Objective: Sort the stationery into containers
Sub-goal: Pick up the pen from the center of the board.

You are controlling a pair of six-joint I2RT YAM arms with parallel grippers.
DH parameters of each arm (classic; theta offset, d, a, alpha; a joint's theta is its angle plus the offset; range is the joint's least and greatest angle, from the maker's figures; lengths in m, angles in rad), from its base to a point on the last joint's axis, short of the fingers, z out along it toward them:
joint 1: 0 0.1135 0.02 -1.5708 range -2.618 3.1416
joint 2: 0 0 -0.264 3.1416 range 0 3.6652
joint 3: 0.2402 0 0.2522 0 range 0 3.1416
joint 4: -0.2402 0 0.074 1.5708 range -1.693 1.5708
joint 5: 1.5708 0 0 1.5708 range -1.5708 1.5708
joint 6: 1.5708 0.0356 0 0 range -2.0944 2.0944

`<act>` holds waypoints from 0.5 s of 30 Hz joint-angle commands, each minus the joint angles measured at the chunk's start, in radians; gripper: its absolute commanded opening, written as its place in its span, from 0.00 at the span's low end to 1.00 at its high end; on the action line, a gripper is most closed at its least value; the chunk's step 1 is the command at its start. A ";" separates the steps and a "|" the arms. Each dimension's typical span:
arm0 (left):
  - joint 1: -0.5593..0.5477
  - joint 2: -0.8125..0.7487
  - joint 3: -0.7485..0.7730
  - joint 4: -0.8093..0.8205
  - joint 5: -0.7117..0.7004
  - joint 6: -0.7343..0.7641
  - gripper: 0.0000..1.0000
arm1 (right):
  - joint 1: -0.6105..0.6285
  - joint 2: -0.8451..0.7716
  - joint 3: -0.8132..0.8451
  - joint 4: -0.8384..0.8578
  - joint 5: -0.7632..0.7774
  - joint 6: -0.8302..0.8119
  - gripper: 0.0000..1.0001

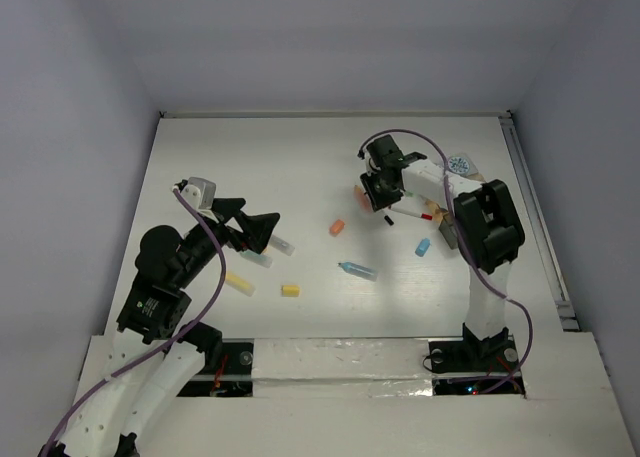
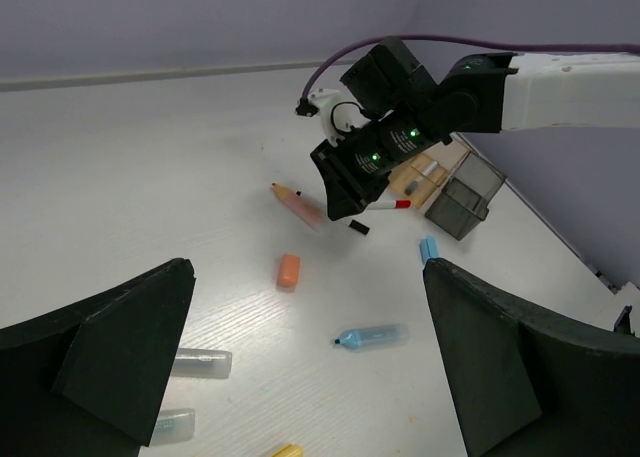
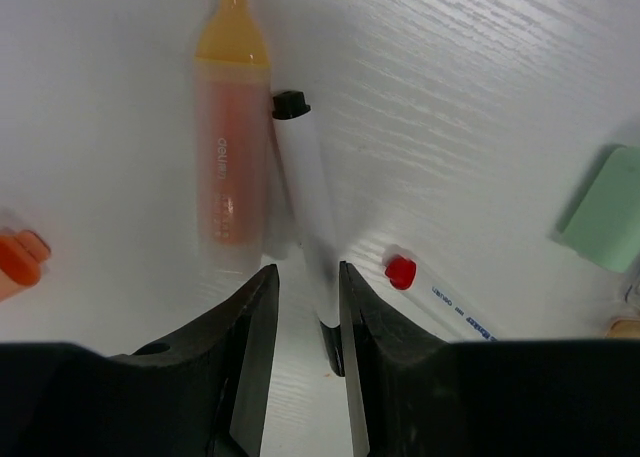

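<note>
My right gripper (image 1: 378, 199) (image 3: 307, 272) hangs low over the table at the back right, its jaws a narrow gap apart. A white pen with a black cap (image 3: 305, 177) lies between them, against the right finger, with a gap on the left side. An orange highlighter (image 3: 232, 157) lies beside it, and a red-capped pen (image 3: 440, 297) on the other side. The clear container (image 2: 465, 199) stands just right of that gripper. My left gripper (image 1: 268, 233) (image 2: 308, 277) is wide open and holds nothing, to the left of an orange eraser (image 2: 288, 270) and a blue highlighter (image 2: 370, 335).
Loose on the table are a blue eraser (image 1: 423, 247), a yellow eraser (image 1: 291, 290), a yellow stick (image 1: 240, 283) and clear-capped markers (image 2: 200, 362). A green eraser (image 3: 605, 209) and a patterned roll (image 1: 459, 164) lie near the right arm. Walls enclose the table.
</note>
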 commanded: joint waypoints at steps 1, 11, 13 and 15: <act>0.007 0.003 0.004 0.052 0.017 0.004 0.99 | 0.001 0.023 0.042 0.019 0.011 -0.019 0.36; 0.007 0.004 0.004 0.052 0.014 0.004 0.99 | 0.001 0.051 0.039 0.056 0.026 -0.018 0.12; 0.007 0.004 0.006 0.051 0.011 0.004 0.99 | 0.001 0.048 0.041 0.056 0.029 -0.019 0.07; 0.007 0.006 0.004 0.052 0.013 0.004 0.99 | 0.001 0.034 0.042 0.059 0.034 -0.019 0.00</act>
